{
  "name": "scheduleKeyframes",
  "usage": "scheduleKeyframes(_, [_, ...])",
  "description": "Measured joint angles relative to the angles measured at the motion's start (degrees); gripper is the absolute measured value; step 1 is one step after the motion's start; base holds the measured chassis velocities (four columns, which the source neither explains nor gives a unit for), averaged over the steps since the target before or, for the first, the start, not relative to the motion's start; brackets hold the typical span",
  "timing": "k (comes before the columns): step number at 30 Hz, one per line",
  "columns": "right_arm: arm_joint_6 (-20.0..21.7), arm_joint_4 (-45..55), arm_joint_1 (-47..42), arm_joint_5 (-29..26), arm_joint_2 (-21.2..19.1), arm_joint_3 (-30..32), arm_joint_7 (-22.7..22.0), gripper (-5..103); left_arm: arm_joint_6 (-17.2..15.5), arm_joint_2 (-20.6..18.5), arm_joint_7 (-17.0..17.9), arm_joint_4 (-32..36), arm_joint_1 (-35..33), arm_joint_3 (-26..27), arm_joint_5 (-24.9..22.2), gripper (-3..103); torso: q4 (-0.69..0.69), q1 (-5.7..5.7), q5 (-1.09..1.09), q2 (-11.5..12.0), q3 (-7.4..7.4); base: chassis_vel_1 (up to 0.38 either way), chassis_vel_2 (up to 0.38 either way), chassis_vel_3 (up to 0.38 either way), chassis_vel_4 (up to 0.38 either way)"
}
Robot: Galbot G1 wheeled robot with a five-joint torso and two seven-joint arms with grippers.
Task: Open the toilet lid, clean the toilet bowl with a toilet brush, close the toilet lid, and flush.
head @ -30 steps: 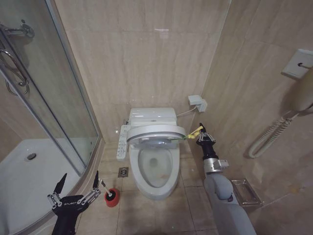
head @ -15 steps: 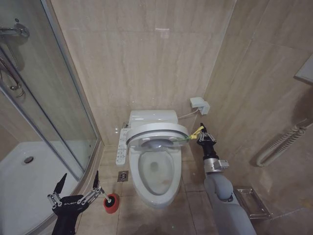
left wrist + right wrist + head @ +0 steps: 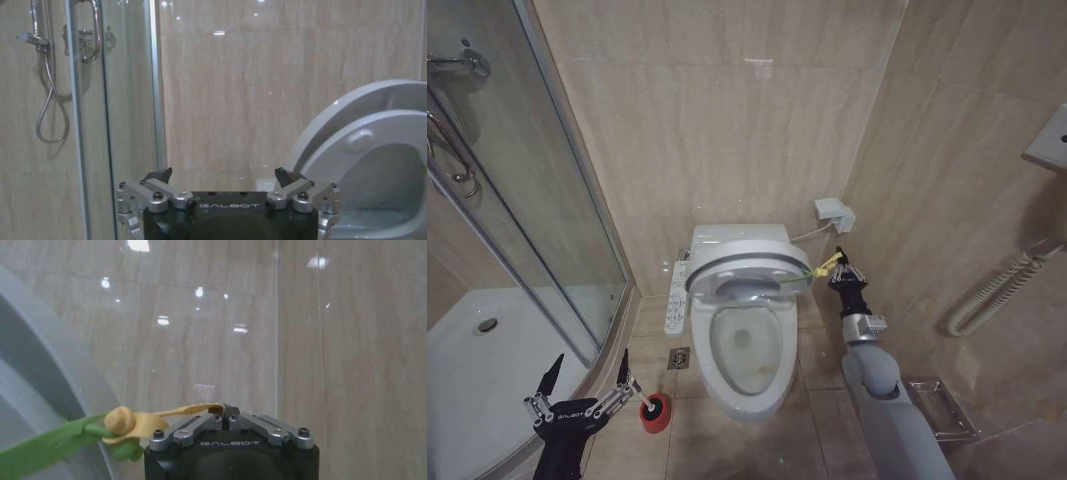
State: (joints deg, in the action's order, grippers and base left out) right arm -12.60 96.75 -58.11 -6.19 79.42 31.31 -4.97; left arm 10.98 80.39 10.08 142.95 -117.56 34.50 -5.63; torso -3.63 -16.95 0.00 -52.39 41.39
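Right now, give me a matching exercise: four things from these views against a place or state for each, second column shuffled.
Things:
1. glossy white plastic toilet lid
2. small round red brush cup
3. left gripper
4. right gripper

States or places:
A. shut on a yellow pull tab
B. partly raised over the white ceramic toilet bowl
C. jaws spread, low beside the glass shower door
D. on the floor tiles between shower and toilet

Pairs: 1-B, 2-D, 3-C, 4-A
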Motion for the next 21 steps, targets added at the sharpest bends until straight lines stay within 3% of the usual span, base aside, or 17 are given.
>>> scheduleKeyframes(21, [-0.37,-17.15,17.68,-3.45,-3.2,-3.24,-0.16,1,0.0,0.0,0.0,0.0,0.0,0.0,0.0,100,0.0,-0.01,0.0,0.0,0.0,0.0,0.0,0.0,0.0])
